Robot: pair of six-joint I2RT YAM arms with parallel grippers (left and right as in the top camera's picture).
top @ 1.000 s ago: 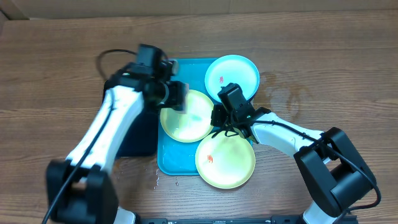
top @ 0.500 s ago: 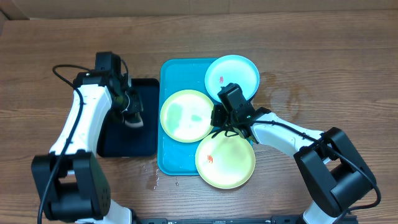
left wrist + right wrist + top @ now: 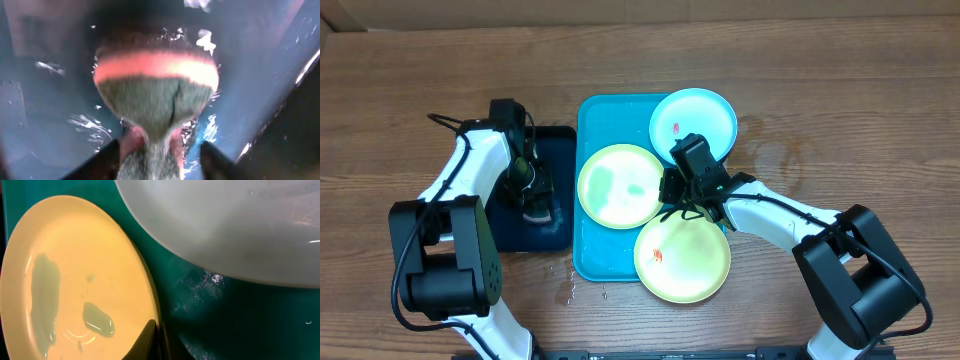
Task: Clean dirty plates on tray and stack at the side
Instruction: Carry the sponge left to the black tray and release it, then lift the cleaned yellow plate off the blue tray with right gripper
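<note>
Left claw [image 3: 161,157] stood open around the sponge [image 3: 157,95] in the black tray [image 3: 556,150]; right claw [image 3: 154,340], shut at the rim of a plate [image 3: 75,270], seemingly must lift it aside next.

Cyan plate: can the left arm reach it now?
Probably yes: the cyan plate lies uncovered on the tray's far corner; the right pincer sits nearer, at a yellow-green plate's rim, off that path.

The wooden bench [image 3: 840,110] carries the cyan tray [image 3: 588,255] at its middle, a smaller black tray [image 3: 560,145] right against its left side, and a few water droplets [image 3: 570,292] just off the cyan tray's near left corner.
</note>
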